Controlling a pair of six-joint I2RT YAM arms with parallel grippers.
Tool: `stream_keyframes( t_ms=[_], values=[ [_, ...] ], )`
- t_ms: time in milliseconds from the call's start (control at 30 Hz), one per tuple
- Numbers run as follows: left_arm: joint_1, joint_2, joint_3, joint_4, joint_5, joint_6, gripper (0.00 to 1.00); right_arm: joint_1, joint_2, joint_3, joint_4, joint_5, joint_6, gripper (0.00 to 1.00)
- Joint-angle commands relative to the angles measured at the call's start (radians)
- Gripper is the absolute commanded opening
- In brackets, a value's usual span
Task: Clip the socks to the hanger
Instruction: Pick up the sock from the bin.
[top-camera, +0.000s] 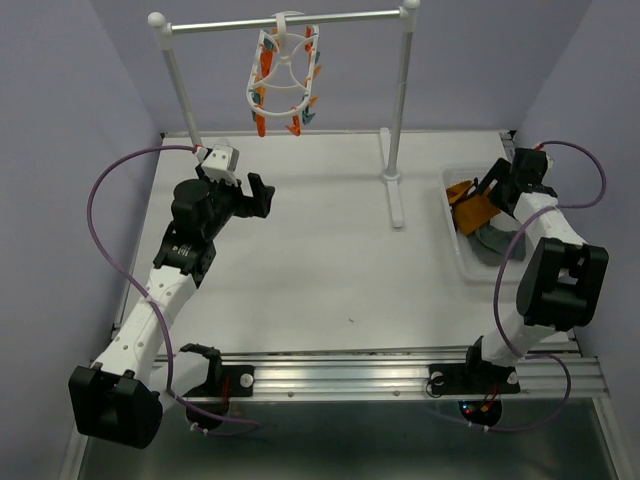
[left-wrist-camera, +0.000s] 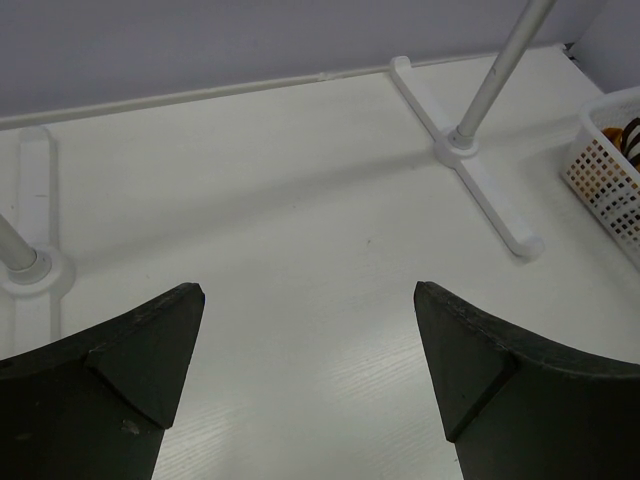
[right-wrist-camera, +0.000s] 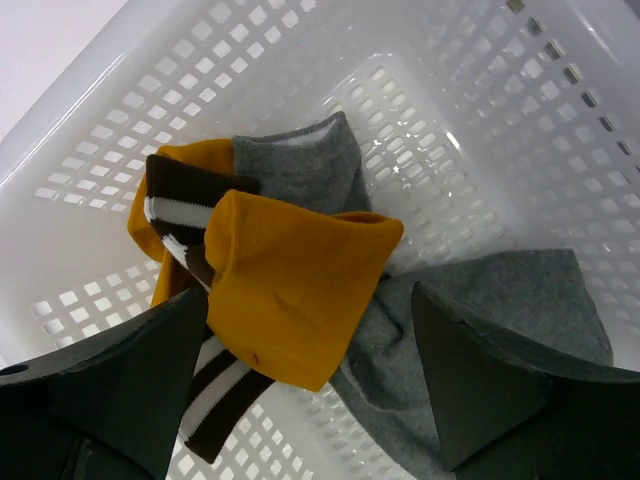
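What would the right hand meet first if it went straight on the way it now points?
The right hand would most likely meet the mustard sock first: it lies on top of the pile in the basket, straight ahead between the open fingers. Grey socks lie beneath.

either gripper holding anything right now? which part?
Nothing is held. The left gripper is open above the table. The right gripper is open over the basket, jaws either side of a mustard sock, not closed on it.
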Motion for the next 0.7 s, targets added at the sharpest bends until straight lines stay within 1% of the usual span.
stream_keyframes(
  t_ms=[0, 33, 100, 167, 233, 267, 333, 433, 533, 567, 667],
  values=[
    [0.000, -0.022, 0.013, 0.052, 0.002, 0.001, 0.99, -0.002, 0.036, 0.074, 0.032, -0.027, -0.008, 0.86],
    [0.000, -0.021, 0.015, 0.050, 0.002, -0.001, 0.99, -0.002, 0.046, 0.077, 0.042, -0.032, -0.002, 0.84],
    [0.000, -0.018, 0.016, 0.050, -0.006, 0.001, 0.99, -0.002, 0.075, 0.083, 0.060, -0.053, -0.008, 0.77],
    [0.000, -0.019, 0.015, 0.049, -0.015, -0.003, 0.99, -0.002, 0.088, 0.092, 0.062, -0.048, -0.008, 0.74],
    [0.001, -0.019, 0.010, 0.049, -0.018, -0.004, 0.99, -0.002, 0.091, 0.089, 0.065, -0.021, -0.016, 0.64],
    [0.001, -0.019, 0.009, 0.049, -0.020, -0.009, 0.99, -0.002, 0.089, 0.084, 0.065, -0.001, -0.016, 0.56],
    [0.000, -0.018, 0.009, 0.047, -0.024, -0.010, 0.99, -0.002, 0.086, 0.074, 0.066, 0.014, -0.022, 0.54],
    [0.000, -0.018, 0.012, 0.044, -0.030, -0.010, 0.99, -0.002, 0.089, 0.061, 0.068, 0.039, -0.023, 0.53],
    [0.001, -0.019, 0.013, 0.043, -0.034, -0.012, 0.99, -0.002, 0.108, 0.071, 0.071, 0.039, -0.027, 0.61],
    [0.000, -0.019, 0.012, 0.043, -0.034, -0.013, 0.99, -0.002, 0.112, 0.074, 0.074, 0.024, -0.027, 0.65],
    [0.001, -0.019, 0.013, 0.043, -0.034, -0.018, 0.99, -0.002, 0.132, 0.090, 0.085, -0.016, -0.016, 0.66]
  ],
)
